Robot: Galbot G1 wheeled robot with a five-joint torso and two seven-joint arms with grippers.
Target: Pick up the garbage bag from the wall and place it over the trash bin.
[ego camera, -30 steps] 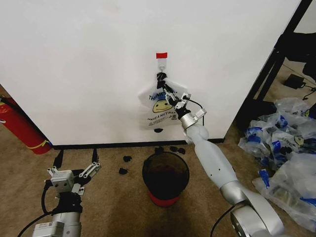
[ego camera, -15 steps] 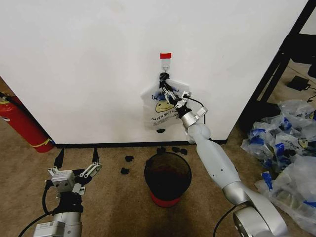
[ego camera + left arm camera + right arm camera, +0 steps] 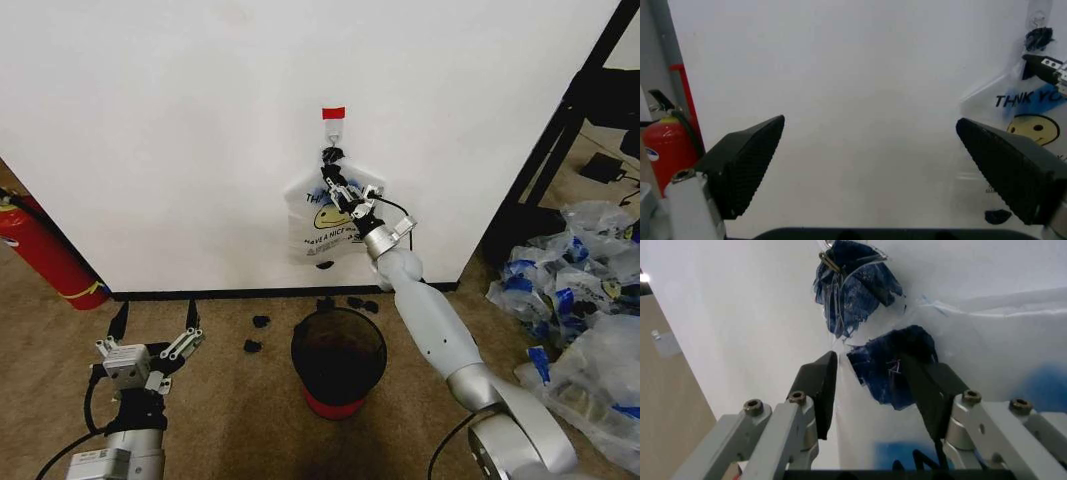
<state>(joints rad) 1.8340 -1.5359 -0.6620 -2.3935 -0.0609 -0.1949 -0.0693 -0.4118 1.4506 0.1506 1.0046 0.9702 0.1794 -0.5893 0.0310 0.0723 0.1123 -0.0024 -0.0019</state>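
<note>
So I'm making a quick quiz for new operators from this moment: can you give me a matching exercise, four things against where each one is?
Things:
1. garbage bag
2. trash bin
3. left gripper
4. right gripper

Places:
A. high over the carpet, fingers open, holding nothing
B. hanging from the hook on the wall
C. on the floor below the bag
D. up at the bag's dark top part, fingers either side of it

Pairs: 1-B, 2-C, 3-A, 4-D
</note>
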